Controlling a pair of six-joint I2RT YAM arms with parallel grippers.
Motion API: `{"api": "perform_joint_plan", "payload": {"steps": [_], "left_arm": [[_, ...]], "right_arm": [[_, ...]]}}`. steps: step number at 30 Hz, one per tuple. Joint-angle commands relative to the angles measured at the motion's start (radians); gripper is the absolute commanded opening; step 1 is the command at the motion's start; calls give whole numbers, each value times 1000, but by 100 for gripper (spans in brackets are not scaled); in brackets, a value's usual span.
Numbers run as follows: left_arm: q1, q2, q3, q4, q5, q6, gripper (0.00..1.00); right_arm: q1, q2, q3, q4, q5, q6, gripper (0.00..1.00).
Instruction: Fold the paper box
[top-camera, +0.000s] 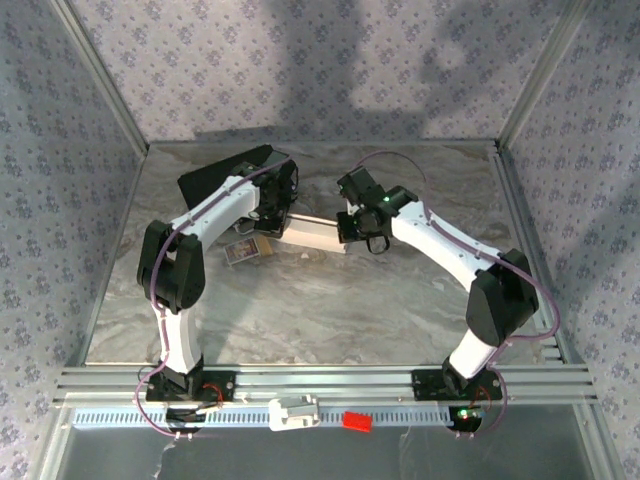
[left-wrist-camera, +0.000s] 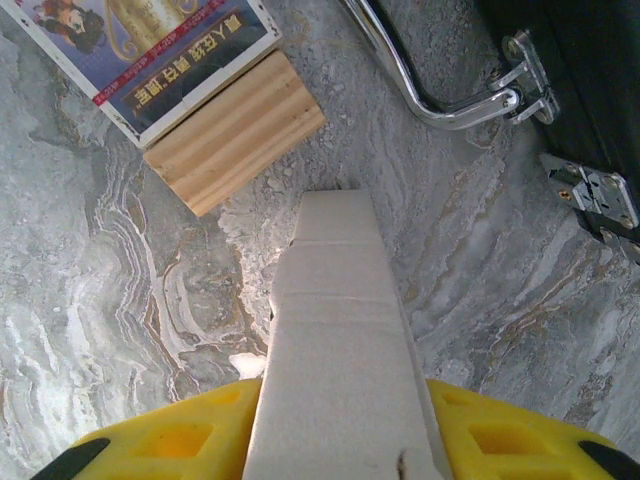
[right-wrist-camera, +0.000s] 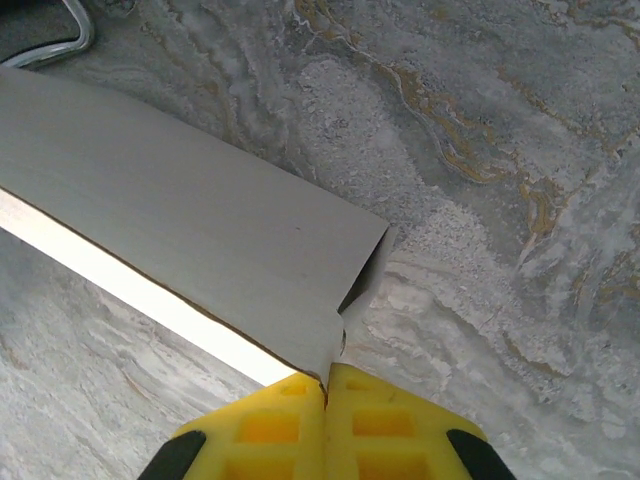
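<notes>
Top view: wrist housings mask the fingertips of the left gripper and right gripper, so contact with the paper box cannot be resolved. The left arm covers part of the black case; print on the card is too small to read. Left wrist view: the box's near end runs off the bottom edge between the fingers — card and case are cropped. Right wrist view: the left edge cuts the box; its pinched corner is hidden between the pads.

We see two white arms with black joint housings, purple cables looped alongside, and yellow moulded plastic fingers on the left gripper and right gripper.
</notes>
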Motion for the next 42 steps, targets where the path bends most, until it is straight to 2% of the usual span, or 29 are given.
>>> {"api": "perform_joint_plan", "payload": {"steps": [1,14,21,29,30,31,32,33,42], "left_arm": [[3,22,18,-31,10,-311,38],[-9,18,-11,17,28,-355,38],[-8,16,-12,49,38,-366,39],[9,17,-41,140,133,-335,43],[14,18,-43,147,139,-328,42],[16,15,-44,157,142,-320,38],[17,15,-47,176,143,-310,30],[17,16,-45,180,152,-309,27],[3,-24,-49,118,169,-305,27]], "right_arm": [[15,-17,-50,2,54,94,0],[11,14,-122,158,108,160,0],[5,48,-135,177,154,125,0],[-21,112,-153,221,179,61,0],[-27,118,-145,226,175,53,0],[-31,125,-136,223,174,47,0],[-35,130,-127,218,177,36,0],[-37,131,-117,215,180,27,0],[-38,65,-139,203,184,5,0]]}}
